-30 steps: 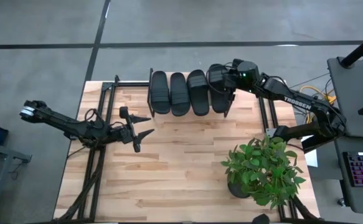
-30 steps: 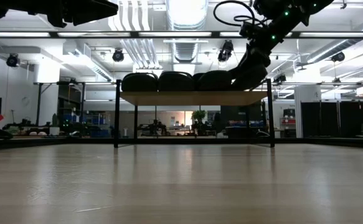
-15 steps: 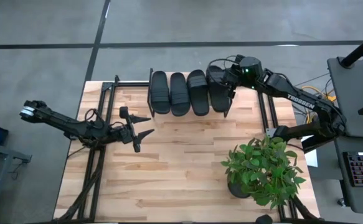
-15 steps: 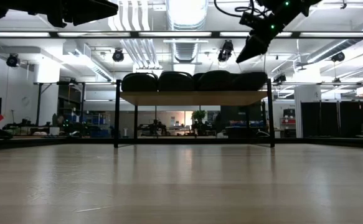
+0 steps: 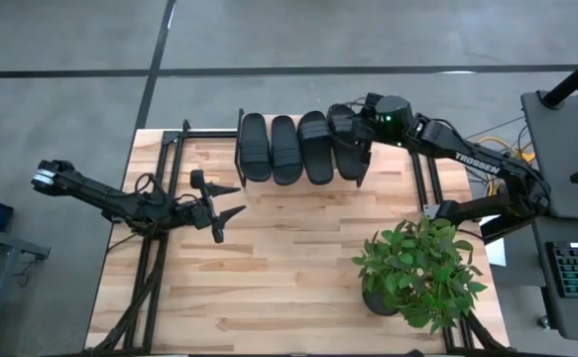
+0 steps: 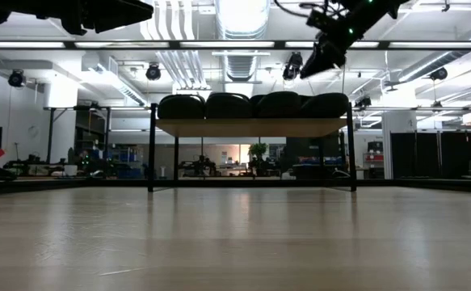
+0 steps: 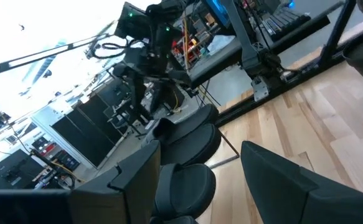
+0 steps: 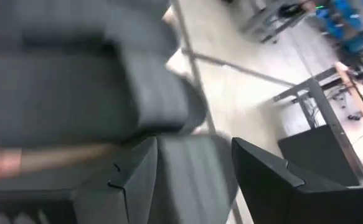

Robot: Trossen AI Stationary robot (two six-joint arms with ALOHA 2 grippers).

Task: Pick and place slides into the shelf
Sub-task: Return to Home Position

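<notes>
Several black slides lie side by side on the shelf point(image 6: 251, 128) at the table's far edge, soles on its wood board; the rightmost slide point(image 5: 346, 149) point(image 6: 328, 105) is at the shelf's right end. My right gripper point(image 5: 353, 119) point(image 6: 309, 69) hovers open just above that slide, clear of it; in its wrist view point(image 8: 193, 180) the slide's strap point(image 8: 75, 87) shows beneath the spread fingers. My left gripper point(image 5: 227, 206) point(image 7: 200, 186) waits open over the table's left half, nothing between its fingers.
A potted green plant point(image 5: 417, 273) stands at the table's near right. Black frame tubes point(image 5: 170, 149) run along the table's left and right edges. The wooden tabletop point(image 5: 289, 288) lies bare between the shelf and the near edge.
My right gripper has let go of the rightmost slide and risen above the shelf. The slide stays lying on the shelf board beside the others.
</notes>
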